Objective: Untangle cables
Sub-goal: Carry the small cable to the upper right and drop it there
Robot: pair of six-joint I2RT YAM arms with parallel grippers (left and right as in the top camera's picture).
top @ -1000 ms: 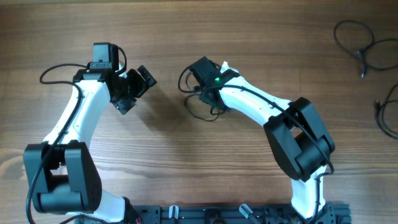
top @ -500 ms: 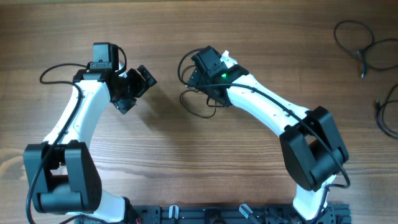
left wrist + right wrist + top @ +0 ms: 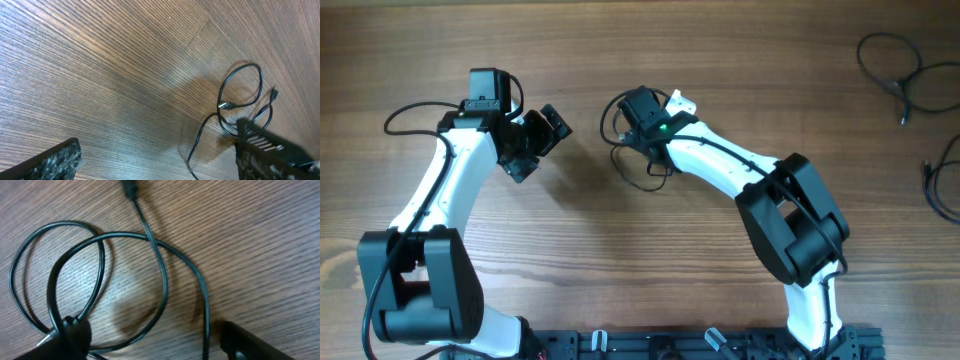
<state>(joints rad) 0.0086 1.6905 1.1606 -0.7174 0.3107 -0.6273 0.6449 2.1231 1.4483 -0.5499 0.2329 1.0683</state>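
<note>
Cables (image 3: 145, 225): black loops lie flat on the counter (image 3: 620, 260), near the middle | left fingers (image 3: 55, 160): wide apart, holding nothing, beside the loops | right fingers (image 3: 75, 336): spread apart over the loops

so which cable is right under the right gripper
The looped cable in the middle, below the right gripper; the other two cables lie far off to the right.

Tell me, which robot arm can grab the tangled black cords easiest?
Right, probably. The right gripper hangs right over the tangled thin black cords, open, loops lying between its fingers. The left gripper is farther off to one side.
</note>
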